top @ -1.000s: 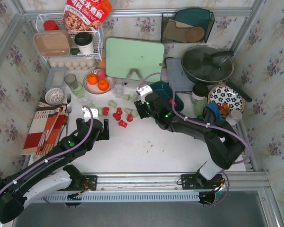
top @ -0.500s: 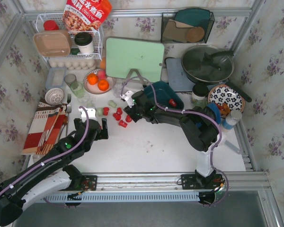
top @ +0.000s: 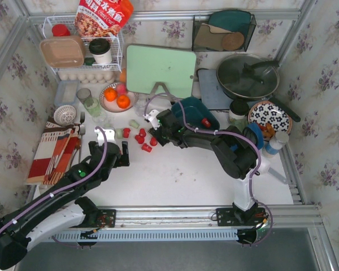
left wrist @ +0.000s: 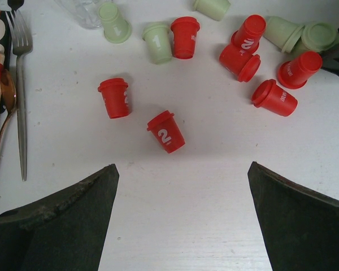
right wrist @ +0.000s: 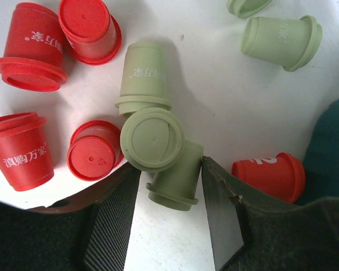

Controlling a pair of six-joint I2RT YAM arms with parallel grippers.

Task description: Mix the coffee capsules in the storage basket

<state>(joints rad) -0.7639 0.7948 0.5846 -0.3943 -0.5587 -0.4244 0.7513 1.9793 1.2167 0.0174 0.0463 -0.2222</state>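
Red and pale green coffee capsules (top: pixel 140 137) lie scattered on the white table, left of the dark teal storage basket (top: pixel 187 105). One red capsule (top: pixel 206 122) lies inside the basket. My right gripper (top: pixel 154 125) is low over the cluster, open. A green capsule (right wrist: pixel 175 178) lies on its side between the jaws of the right gripper (right wrist: pixel 170 166); the right finger touches it and a narrow gap shows at the left finger. My left gripper (left wrist: pixel 181 166) stands wide open above bare table, short of a red capsule marked 2 (left wrist: pixel 166 131).
A fork (left wrist: pixel 21 84) and spoon lie at the edge of a striped mat at the left. A plate of oranges (top: pixel 117 97), a glass (top: pixel 90 104), a green cutting board (top: pixel 161 69), a lidded pan (top: pixel 247 76) and a patterned plate (top: pixel 269 117) ring the back.
My right gripper has moved left, away from the basket and onto the capsule cluster, and its jaws have narrowed around a green capsule. The left gripper has barely moved.
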